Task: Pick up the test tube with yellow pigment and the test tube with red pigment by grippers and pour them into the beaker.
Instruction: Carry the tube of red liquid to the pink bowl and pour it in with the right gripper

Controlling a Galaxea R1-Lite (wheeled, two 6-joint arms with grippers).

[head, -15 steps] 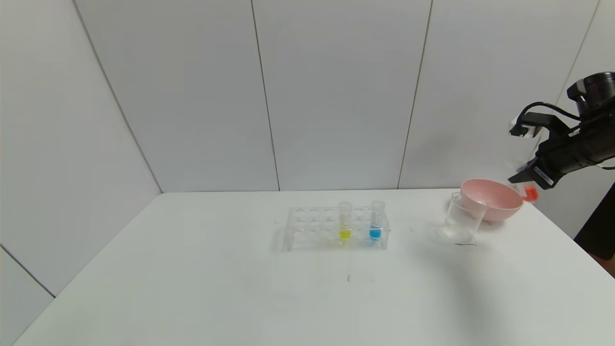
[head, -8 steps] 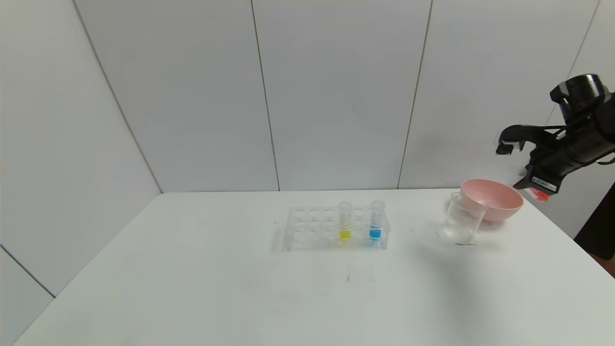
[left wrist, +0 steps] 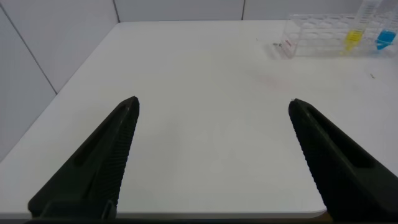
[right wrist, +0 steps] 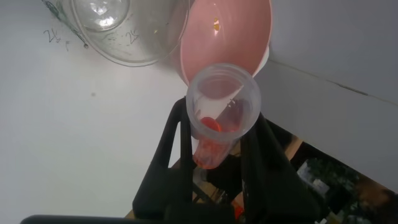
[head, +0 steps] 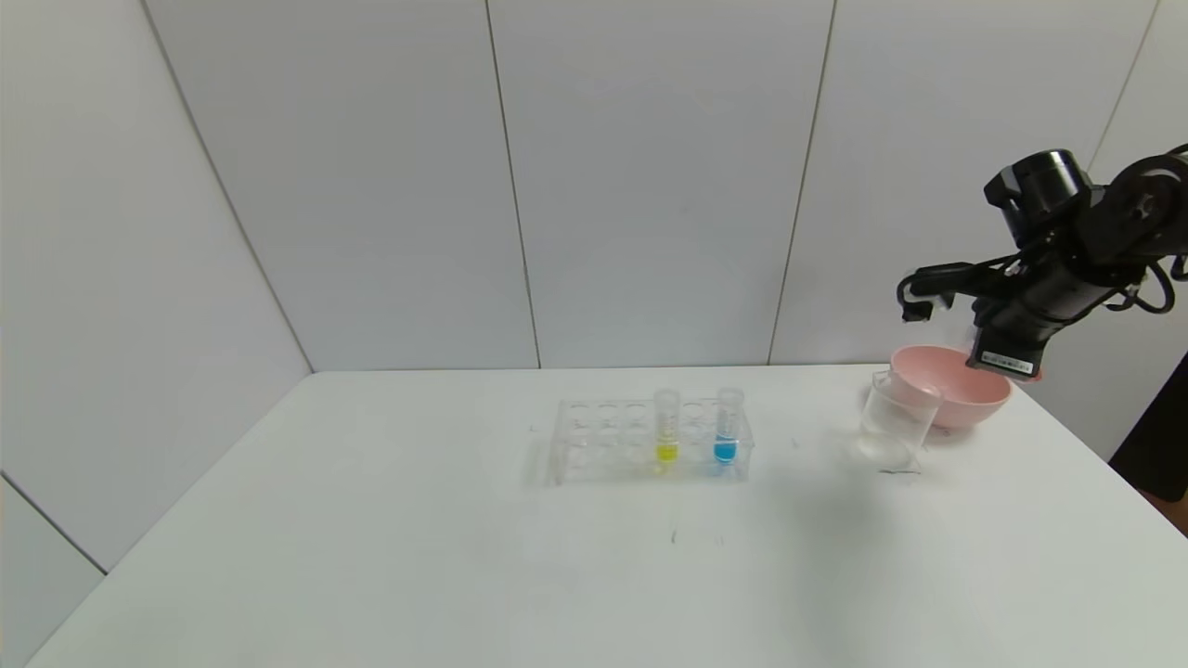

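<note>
The right claw (right wrist: 214, 158) is pinched shut on the test tube with red pigment (right wrist: 221, 121), gripping it partway down the body so that the ridged mouth stays free for pouring; in the right wrist view the red liquid sits low in the tube, between the two fingers. We see the claw held high above the far right of the desk (head: 371, 557), directly over the pink bowl (head: 961, 390), with the beaker (head: 893, 427) below it and just toward the robot's left, touching or nearly touching the bowl. We judge that the claw must shift that way before tipping, lest the pigment fall into the bowl. The test tube with yellow pigment (head: 666, 427) waits upright in the clear rack (head: 594, 441), well to the left of this claw, beside a blue-liquid tube (head: 727, 427). The left claw (left wrist: 211, 155) is spread wide and idle, well above the desk's near left edge, the rack far ahead of it.
</note>
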